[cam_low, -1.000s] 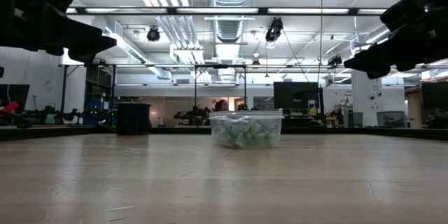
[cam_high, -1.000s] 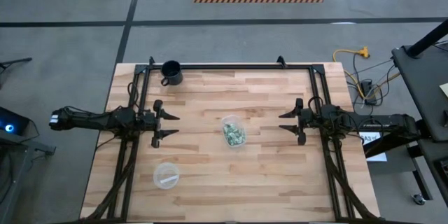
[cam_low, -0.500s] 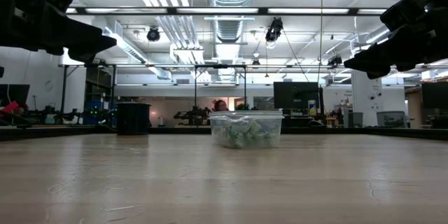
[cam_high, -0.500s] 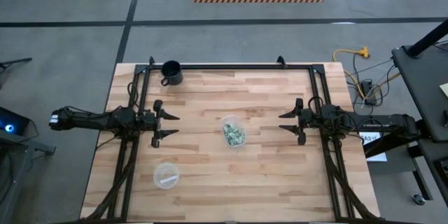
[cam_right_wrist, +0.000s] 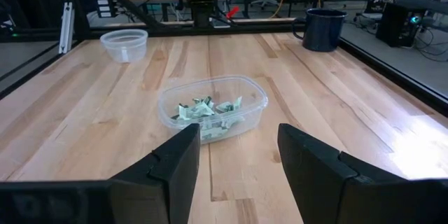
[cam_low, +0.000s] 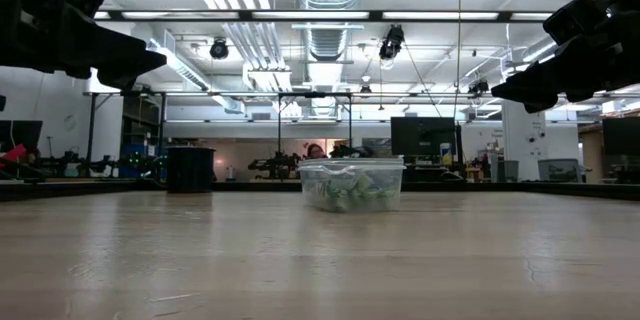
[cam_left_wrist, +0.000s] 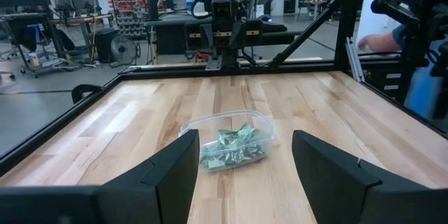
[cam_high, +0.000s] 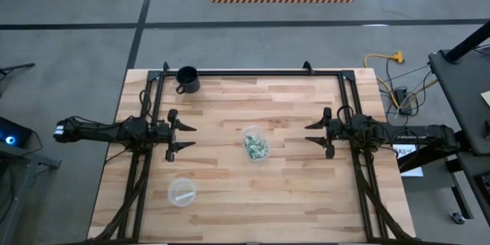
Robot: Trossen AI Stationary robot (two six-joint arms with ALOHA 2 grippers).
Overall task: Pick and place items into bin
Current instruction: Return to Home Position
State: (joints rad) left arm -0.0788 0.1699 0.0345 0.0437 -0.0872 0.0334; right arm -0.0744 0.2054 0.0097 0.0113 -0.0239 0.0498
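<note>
While bin [cam_right_wrist: 260,103] holds items [cam_right_wrist: 207,109], left hand [cam_high: 191,138], right hand [cam_high: 308,133] gape (empty).

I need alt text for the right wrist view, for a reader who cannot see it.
A clear plastic bin holding green-and-white packets sits on the wooden table, ahead of the right gripper, jaws open. Beyond stand a clear dish and a dark mug.

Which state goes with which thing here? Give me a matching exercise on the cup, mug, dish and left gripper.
1 clear cup
2 mug
3 flat dish
4 left gripper

A open, holding nothing
B in a corner of the table
C holds the green-white packets
D holds one white strip

Pairs: 1-C, 2-B, 3-D, 4-A
</note>
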